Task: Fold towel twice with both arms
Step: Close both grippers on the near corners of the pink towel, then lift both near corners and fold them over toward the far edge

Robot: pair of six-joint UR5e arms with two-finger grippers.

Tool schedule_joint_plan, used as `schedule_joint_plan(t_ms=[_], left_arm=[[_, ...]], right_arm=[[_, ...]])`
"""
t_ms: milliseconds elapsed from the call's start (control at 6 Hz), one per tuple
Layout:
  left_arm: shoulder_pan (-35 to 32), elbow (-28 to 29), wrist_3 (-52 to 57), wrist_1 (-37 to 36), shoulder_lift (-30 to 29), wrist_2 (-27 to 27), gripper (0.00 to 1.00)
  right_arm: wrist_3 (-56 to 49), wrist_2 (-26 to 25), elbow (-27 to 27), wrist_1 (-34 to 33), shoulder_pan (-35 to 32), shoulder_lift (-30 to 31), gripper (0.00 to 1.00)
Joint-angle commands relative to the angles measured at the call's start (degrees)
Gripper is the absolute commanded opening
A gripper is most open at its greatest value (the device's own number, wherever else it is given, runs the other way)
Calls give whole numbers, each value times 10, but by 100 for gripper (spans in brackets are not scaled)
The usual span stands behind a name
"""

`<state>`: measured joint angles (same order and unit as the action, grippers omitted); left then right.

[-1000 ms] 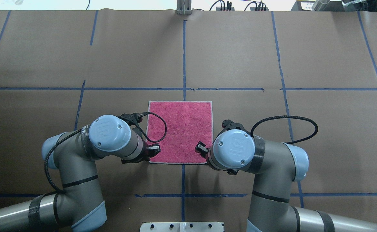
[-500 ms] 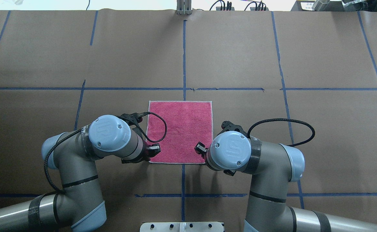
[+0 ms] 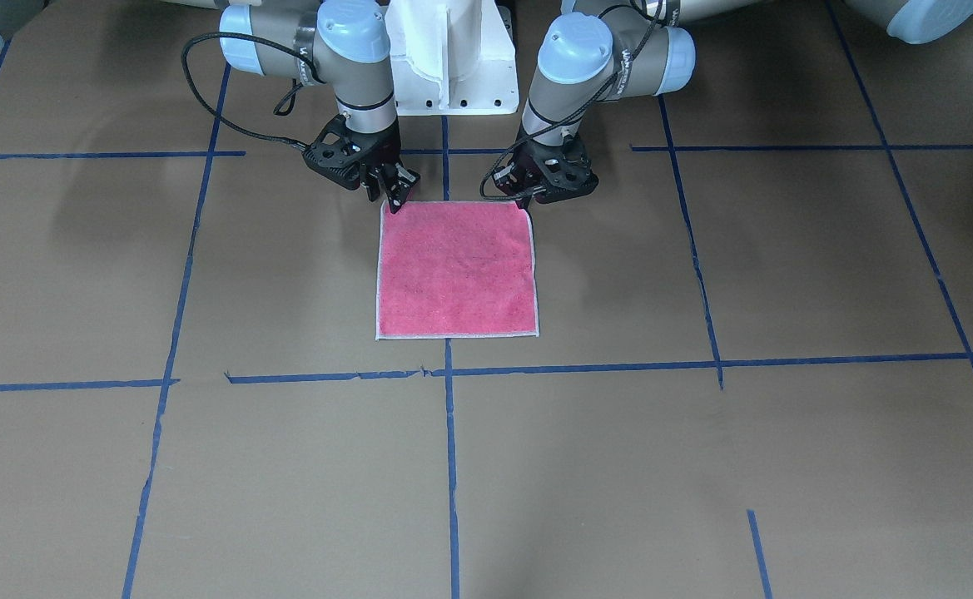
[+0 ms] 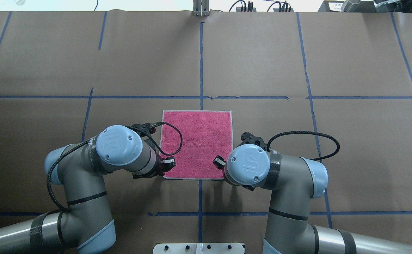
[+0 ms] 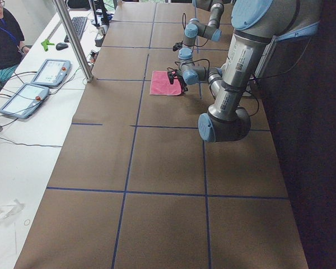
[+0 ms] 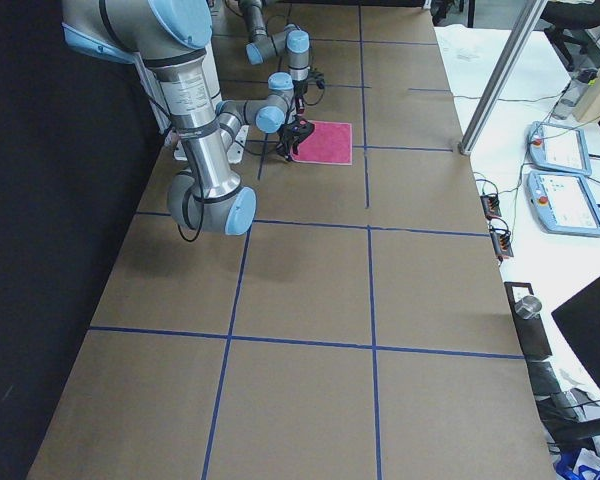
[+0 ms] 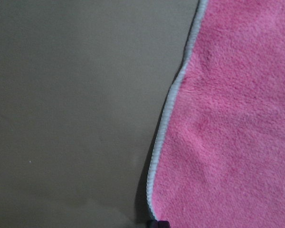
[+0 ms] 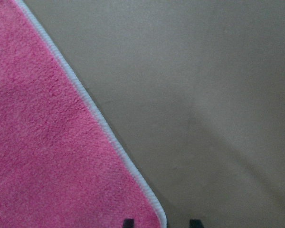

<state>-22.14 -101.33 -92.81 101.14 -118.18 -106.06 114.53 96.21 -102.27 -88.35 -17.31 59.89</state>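
Note:
The towel lies flat and pink face up in the middle of the table, also in the front view. My left gripper is at its near left corner. In the left wrist view the tips meet on the towel's pale border. My right gripper is at the near right corner. In the right wrist view its two tips stand apart on either side of the corner, open. In the front view the left gripper is on the right and the right gripper on the left.
The brown paper table top carries blue tape lines. The white pedestal base stands behind the towel. A metal plate sits at the near edge. A post, tablets and an operator are off the table's far side.
My right gripper has come down a little at the towel's near right corner and closed partway. The left arm and the towel have not moved.

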Motion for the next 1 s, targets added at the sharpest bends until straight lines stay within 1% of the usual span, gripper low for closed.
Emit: schedule_joint_plan(t_ms=[0,167,333,500,667,833], left_arm=[[-1,-3,0,0,1,0,6],[0,-3,0,0,0,0,6],[0,-6,0,-1,0,0,6],[-3,-19,1,-4,-2,-5,3],[-4,-58,1,-47,-11,-18,2],[-10,-116,0,-124,-28,-44,1]], right_arm=[[6,-1,2,0,0,-1,21],[5,0,1,4,0,-6,0],[1,2,-6,4,-3,-6,0],[-3,16,-53,-6,-16,1,0],[-3,41,-104,-47,-26,10,0],[-3,45,-149,-92,-26,10,0]])
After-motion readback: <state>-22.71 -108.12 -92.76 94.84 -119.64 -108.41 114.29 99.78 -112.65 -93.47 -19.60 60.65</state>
